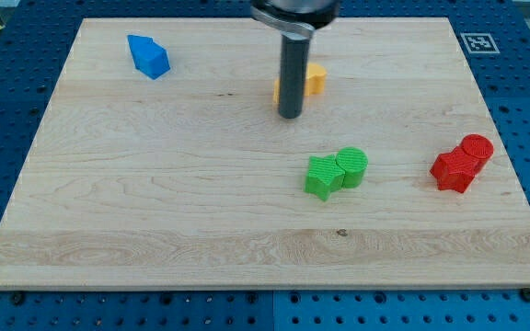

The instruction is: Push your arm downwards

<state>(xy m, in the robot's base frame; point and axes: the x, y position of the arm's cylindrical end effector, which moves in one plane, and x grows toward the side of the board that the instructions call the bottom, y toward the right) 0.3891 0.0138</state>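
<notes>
Wooden board (155,202): pale plank top on a blue pegboard bench, eight blocks scattered across it, wide bare wood toward the bottom edge.
Rod: you see it dropping straight from the top edge, upright, dark, its mount cropped by the frame.
My tip (290,116): resting on the board just in front of the orange pair (315,80), whose left part the rod hides; whether they touch cannot be told.
Gripper state: none fitted, so nothing is held or clamped; your only contact is the rod's end.
Blue pair (148,56): wedge-like, near the top-left corner, well apart from the tip.
Green pair: star-like green block (323,176) touching green cylinder (352,166), below-right of the tip.
Red pair: angular red block (454,170) touching red cylinder (477,148), near the right edge.
Judgement: a push toward the bottom edge looks unobstructed, passing left of the greens.
</notes>
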